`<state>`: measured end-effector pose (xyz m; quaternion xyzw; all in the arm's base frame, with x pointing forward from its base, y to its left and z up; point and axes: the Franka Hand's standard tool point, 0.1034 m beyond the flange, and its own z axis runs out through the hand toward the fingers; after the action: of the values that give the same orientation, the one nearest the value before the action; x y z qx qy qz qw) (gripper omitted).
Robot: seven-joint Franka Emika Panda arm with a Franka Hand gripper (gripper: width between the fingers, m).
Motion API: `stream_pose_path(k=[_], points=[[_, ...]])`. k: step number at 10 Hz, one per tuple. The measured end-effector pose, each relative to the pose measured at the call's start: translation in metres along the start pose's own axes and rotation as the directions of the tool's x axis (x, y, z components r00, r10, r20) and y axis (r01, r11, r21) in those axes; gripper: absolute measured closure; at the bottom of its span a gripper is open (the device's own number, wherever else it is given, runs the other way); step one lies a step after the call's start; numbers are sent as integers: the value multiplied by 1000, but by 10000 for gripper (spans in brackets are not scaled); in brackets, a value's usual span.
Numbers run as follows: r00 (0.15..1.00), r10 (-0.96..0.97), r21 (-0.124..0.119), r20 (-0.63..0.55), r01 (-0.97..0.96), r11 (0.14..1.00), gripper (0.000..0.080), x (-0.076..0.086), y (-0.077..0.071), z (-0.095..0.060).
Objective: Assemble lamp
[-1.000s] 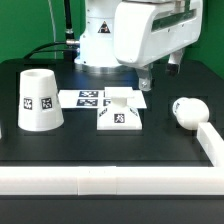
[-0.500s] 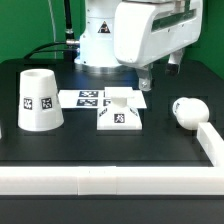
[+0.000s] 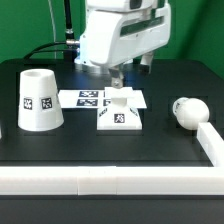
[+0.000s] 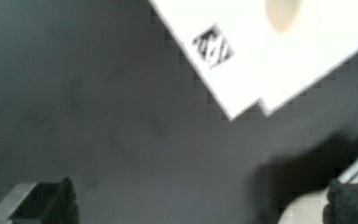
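The white square stepped lamp base [image 3: 120, 116] lies at the table's middle, a tag on its front. Its corner, tag and round hole also show in the wrist view [image 4: 274, 50]. The tapered shade [image 3: 38, 100] stands at the exterior view's left. The round bulb [image 3: 188, 112] lies on its side at the exterior view's right. My gripper [image 3: 114, 78] hangs just above and behind the base. In the wrist view my gripper [image 4: 197, 205] is open, with dark table and a bit of something white between the fingers [image 4: 43, 200].
The marker board [image 3: 88, 98] lies flat behind the base. A low white wall runs along the front [image 3: 100, 180] and up the exterior view's right side [image 3: 212, 142]. Black cables lie at the back left.
The arm has swung toward the exterior view's left, so the gripper now hangs over the back of the base. The lamp parts have not moved.
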<state>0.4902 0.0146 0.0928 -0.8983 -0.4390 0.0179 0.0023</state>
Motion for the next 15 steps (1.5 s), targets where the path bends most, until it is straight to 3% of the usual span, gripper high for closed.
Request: stream_pose_path(k=[3, 6, 9, 14, 15], points=[[1000, 23, 2, 2, -23, 1000, 100, 1, 0, 0], [978, 209, 5, 1, -209, 978, 100, 1, -1, 1], [883, 470, 18, 15, -470, 882, 100, -19, -11, 13], [679, 734, 42, 21, -734, 678, 100, -16, -17, 15], [623, 782, 49, 32, -782, 621, 100, -22, -19, 19]])
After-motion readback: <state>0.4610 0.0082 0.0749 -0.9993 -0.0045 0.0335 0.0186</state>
